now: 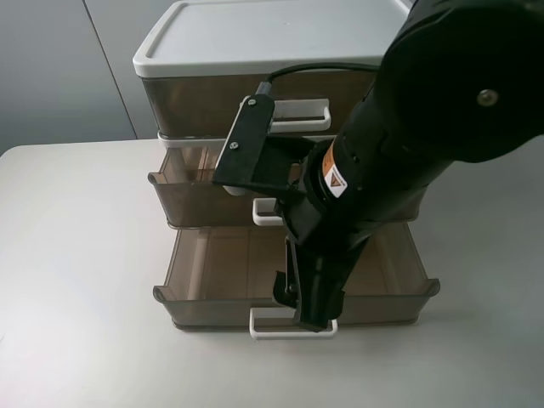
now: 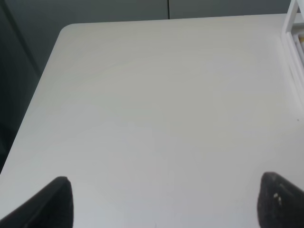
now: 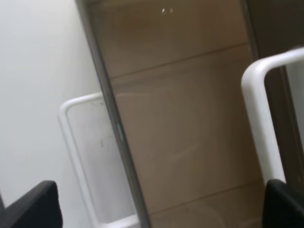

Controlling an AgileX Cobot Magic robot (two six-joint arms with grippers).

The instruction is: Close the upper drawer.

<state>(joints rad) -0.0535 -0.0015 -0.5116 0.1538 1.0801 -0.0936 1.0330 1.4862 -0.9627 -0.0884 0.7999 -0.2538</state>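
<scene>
A drawer unit with a white lid (image 1: 272,34) stands at the back of the table. Its top drawer (image 1: 212,106) is shut, with a white handle (image 1: 299,115). The middle drawer (image 1: 191,191) is pulled out part way; its handle (image 1: 265,212) is partly hidden by my right arm. The bottom drawer (image 1: 221,263) is pulled out further. My right gripper (image 1: 310,310) hangs over the bottom drawer's front wall and handle (image 1: 280,327). The right wrist view shows this gripper (image 3: 161,206) open, with the bottom handle (image 3: 78,156) and the middle handle (image 3: 259,118). My left gripper (image 2: 164,199) is open over bare table.
The white table (image 1: 76,280) stretches left and in front of the unit. Its rounded far corner (image 2: 66,31) and left edge show in the left wrist view, with a white edge (image 2: 292,23) at the right. A grey wall lies behind.
</scene>
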